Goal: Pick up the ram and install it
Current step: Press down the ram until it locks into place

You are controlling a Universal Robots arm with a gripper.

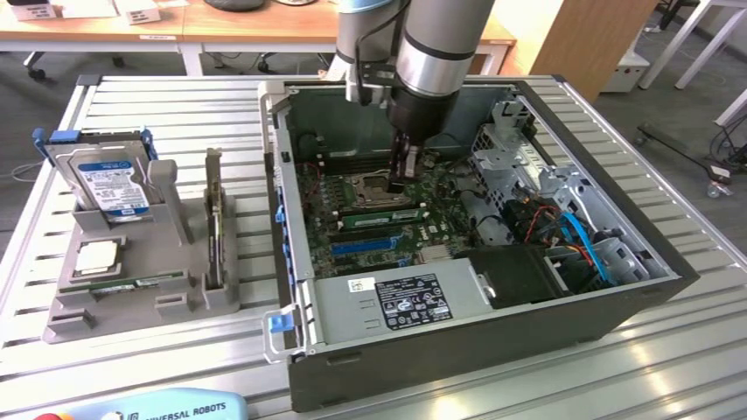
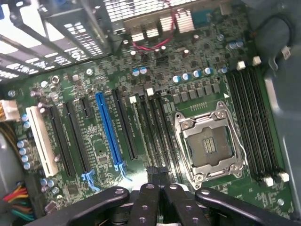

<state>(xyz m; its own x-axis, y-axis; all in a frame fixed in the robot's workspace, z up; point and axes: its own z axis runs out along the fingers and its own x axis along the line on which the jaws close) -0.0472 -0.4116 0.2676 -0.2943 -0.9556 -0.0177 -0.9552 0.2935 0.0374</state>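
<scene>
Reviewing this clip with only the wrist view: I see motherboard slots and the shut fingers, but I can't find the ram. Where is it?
Observer: In the exterior view, a green ram lies along a slot beside the processor socket, just below the gripper.
Operator: Is it being held?
Observer: I cannot tell. The gripper's tip is down at the stick's end nearer the exterior view's right.
Operator: Anything outside the case?
Observer: A grey tray on the exterior view's left holds an upright hard drive and a silver processor.
</scene>
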